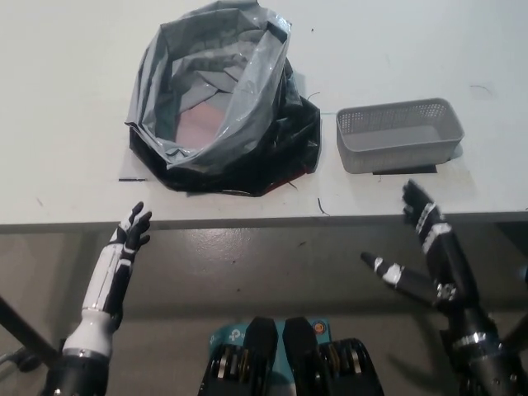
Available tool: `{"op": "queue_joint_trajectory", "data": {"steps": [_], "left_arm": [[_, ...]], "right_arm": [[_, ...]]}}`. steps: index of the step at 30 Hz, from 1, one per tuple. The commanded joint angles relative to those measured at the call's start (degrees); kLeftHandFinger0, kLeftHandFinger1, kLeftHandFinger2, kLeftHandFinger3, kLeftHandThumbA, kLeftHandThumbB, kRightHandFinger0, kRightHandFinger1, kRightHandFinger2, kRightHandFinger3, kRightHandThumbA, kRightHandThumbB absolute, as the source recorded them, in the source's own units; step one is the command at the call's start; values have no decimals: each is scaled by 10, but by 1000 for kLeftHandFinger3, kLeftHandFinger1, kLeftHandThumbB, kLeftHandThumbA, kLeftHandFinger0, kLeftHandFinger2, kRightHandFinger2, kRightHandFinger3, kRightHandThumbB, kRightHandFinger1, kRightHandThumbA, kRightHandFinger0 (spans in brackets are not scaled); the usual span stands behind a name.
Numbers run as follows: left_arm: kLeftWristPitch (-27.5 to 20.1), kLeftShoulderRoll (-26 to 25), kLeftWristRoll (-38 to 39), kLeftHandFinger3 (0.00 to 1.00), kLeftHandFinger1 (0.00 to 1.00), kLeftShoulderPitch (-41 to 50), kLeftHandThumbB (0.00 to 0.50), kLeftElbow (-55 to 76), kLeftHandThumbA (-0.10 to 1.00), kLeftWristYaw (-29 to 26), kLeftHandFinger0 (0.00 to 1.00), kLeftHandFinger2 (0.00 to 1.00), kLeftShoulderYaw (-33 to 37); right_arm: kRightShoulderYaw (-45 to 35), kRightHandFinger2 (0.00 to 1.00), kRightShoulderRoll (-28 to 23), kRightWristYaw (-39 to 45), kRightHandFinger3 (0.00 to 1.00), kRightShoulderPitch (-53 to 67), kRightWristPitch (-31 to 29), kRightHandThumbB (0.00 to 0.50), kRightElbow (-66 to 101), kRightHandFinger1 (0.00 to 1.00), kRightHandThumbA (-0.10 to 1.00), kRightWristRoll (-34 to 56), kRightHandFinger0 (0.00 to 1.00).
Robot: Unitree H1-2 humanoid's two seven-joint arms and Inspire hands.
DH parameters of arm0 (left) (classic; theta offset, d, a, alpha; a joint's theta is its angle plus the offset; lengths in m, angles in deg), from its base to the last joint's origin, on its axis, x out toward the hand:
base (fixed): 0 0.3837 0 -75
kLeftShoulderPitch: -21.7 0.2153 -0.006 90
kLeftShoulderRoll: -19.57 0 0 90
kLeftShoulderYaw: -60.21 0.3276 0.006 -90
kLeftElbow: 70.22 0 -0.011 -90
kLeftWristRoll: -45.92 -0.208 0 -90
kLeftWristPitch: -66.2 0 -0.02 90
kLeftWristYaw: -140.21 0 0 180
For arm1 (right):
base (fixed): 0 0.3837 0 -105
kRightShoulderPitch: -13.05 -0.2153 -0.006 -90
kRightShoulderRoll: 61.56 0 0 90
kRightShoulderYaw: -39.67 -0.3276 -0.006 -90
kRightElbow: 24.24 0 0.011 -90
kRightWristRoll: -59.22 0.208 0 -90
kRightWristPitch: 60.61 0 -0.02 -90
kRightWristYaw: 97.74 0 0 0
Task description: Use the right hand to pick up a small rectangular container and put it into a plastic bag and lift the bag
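Pick-up not begun: black right hand (425,243), open and empty, sits short of the small grey rectangular mesh container (398,134); next, reach forward and grip its rim.

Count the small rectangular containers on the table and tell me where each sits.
1. A grey mesh basket sits on the table's right side, beside the open grey plastic bag and just beyond the open right hand. The bag's folds could hide more.
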Motion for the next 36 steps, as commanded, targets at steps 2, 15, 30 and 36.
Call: {"op": "queue_joint_trajectory", "data": {"steps": [2, 15, 30, 36], "left_arm": [[-30, -6, 2, 1000, 1000, -14, 146, 23, 1000, 9, 1000, 1000, 2], [-33, -5, 3, 1000, 1000, 28, 111, 38, 1000, 8, 1000, 1000, -3], [-30, 4, 2, 1000, 1000, 72, 140, 49, 1000, 8, 1000, 1000, 2], [-32, -5, 6, 1000, 1000, 74, 113, 48, 1000, 21, 1000, 1000, 7]], "right_arm": [[-12, 1000, 9, -39, 1000, -14, -50, 176, 23, 1000, 957, -35, 1000], [-79, 1000, -156, 14, 1000, -115, 144, 400, 294, 1000, 1000, -118, 1000], [175, 1000, -401, 379, 1000, -557, 329, 500, 74, 1000, 1000, -214, 1000], [245, 1000, -371, 418, 1000, -606, 351, 500, -6, 1000, 1000, -227, 1000]]}}
